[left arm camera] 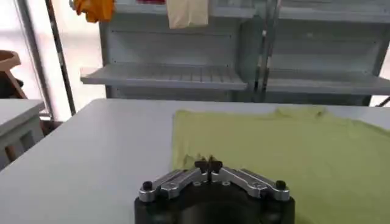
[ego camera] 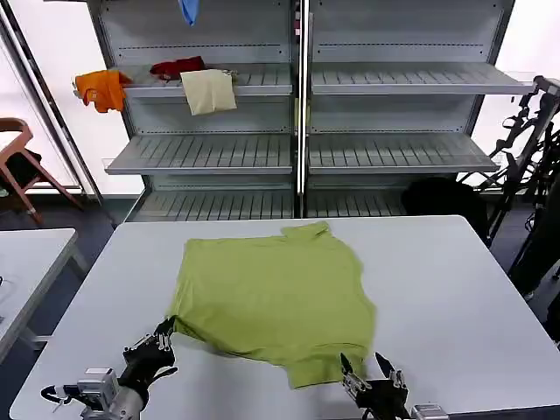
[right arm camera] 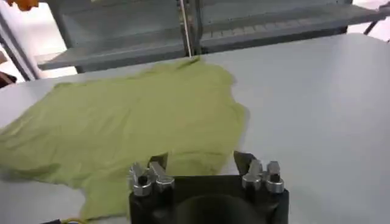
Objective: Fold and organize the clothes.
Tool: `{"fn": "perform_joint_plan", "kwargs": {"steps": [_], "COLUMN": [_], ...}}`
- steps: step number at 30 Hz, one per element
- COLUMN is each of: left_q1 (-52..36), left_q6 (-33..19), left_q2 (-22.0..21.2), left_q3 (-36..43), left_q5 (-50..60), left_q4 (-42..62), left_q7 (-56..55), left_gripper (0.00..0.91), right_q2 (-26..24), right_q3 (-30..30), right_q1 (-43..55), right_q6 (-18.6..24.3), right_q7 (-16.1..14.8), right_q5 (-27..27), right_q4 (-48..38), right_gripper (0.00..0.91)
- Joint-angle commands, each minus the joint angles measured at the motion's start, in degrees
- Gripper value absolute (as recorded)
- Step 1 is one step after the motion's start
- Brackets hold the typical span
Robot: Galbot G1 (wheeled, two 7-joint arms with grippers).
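The green T-shirt (ego camera: 273, 297) lies spread at the centre of the white counter (ego camera: 455, 289). At lower left, the left claw (ego camera: 165, 333) is pinched closed on the shirt's near corner. At the bottom edge, the right claw (ego camera: 371, 374) stands open beside the shirt's near sleeve, holding nothing.

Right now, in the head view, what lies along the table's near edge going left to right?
Left gripper, shut at the T-shirt's near-left corner → lime-green T-shirt → right gripper, open beside the shirt's near flap.
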Motion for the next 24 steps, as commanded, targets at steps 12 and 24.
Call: {"fn": "perform_joint_plan", "kwargs": {"steps": [12, 24], "left_q1": [0.3, 0.6], "left_q6": [-0.3, -0.6], "left_q2": [0.0, 0.1], "left_q3": [0.0, -0.1], "left_q5": [0.5, 0.8], "left_q4": [0.5, 0.1], "left_q7": [0.3, 0.3], "left_gripper": [0.010, 0.010], "right_q2": [1.7, 1.3], "right_q3": [-4.2, -6.8], "right_q1": [2.0, 2.2], "right_q6": [1.2, 1.5], "right_q7": [1.5, 5.5], "right_q5": [-0.4, -2.6], "right_q4": [-2.7, 2.6], "right_gripper": [0.000, 0.000]}}
